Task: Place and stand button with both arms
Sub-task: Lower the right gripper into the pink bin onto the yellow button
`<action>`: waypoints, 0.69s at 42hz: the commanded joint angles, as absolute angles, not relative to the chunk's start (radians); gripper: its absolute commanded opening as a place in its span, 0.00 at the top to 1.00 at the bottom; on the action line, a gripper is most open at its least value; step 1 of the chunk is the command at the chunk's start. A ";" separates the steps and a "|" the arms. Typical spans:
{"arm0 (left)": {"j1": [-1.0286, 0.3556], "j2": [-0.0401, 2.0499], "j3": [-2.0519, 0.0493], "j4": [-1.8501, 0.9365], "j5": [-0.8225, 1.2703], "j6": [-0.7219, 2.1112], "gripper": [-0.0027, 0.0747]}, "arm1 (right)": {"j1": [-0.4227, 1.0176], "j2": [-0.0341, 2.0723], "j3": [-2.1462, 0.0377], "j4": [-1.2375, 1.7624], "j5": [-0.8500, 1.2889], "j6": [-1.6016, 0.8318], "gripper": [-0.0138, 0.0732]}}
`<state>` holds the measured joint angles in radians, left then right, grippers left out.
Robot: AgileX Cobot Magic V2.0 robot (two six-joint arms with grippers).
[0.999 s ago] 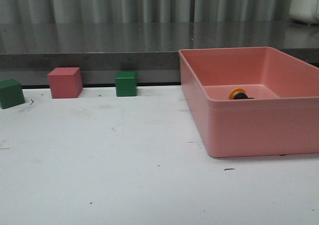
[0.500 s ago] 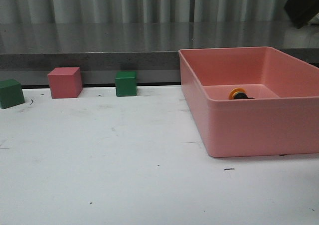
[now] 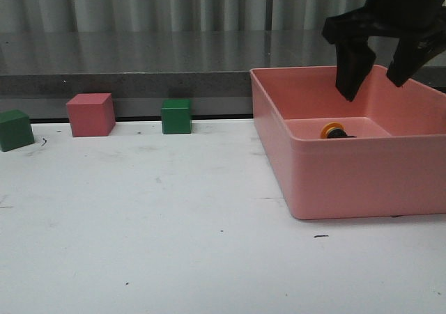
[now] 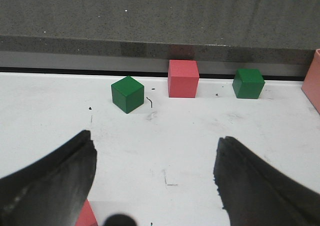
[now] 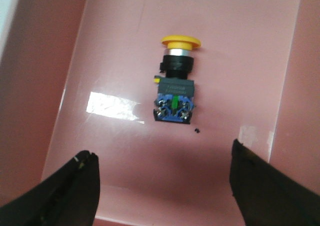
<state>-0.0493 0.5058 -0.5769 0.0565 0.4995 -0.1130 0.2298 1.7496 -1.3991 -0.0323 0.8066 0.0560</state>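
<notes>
Right tool (image 3: 376,81) hangs above the pink bin (image 3: 362,182) with fingers apart, button (image 5: 175,80) lying on its side on the bin floor below and between them, untouched; left tool (image 4: 155,181) also spread wide over bare worktop (image 3: 174,223), cubes beyond it.

I can read no words, numbers or brand marks anywhere. The button (image 5: 174,80) lying in my pink tray (image 5: 120,151) shows a pale patch on its dark body, too small to make out.
</notes>
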 commanded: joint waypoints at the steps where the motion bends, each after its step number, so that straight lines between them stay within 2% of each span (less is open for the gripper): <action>1: -0.057 0.516 -0.611 0.051 0.422 -0.117 0.33 | 0.204 1.775 -1.481 -0.043 0.785 0.074 0.20; 18: -0.057 0.516 -0.611 0.051 0.422 -0.117 0.33 | 0.184 2.007 -1.675 0.011 0.808 0.074 0.20; 29: -0.057 0.516 -0.611 0.051 0.422 -0.117 0.33 | 0.183 2.084 -1.701 0.025 0.804 0.074 0.20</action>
<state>-0.0493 0.5058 -0.5769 0.0565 0.4995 -0.1130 0.1887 2.1233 -1.6658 0.0202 0.8256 0.0731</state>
